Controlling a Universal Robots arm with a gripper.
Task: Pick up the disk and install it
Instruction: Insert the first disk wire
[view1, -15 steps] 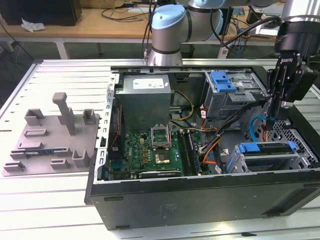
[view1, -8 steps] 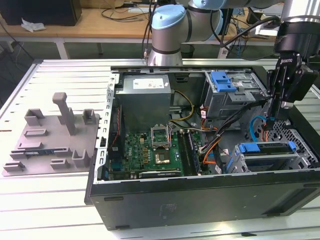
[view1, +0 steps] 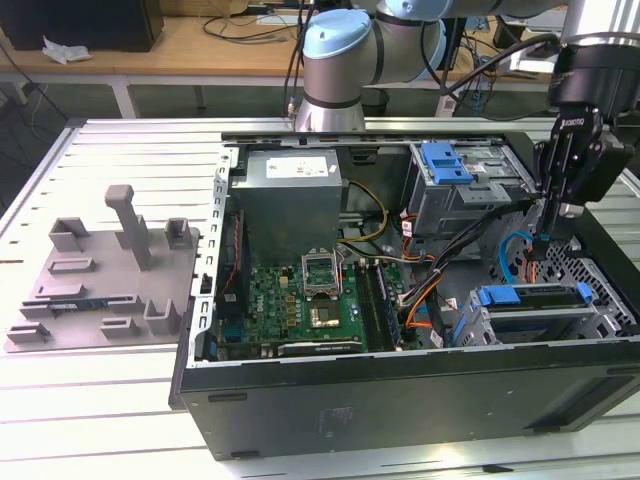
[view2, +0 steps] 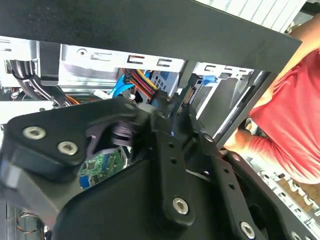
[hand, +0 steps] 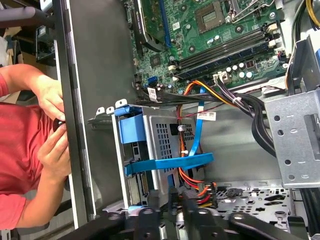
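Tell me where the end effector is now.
The end effector hangs at the exterior view's right, inside the open computer case, above the grey drive cage.

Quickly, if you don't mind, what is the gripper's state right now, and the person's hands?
Gripper: down inside the computer case; open or closed cannot be told.
Person's hands: together outside the case; what they hold cannot be told.

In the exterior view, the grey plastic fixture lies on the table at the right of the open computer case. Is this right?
No. The grey plastic fixture lies at the exterior view's left of the open computer case, on the table.
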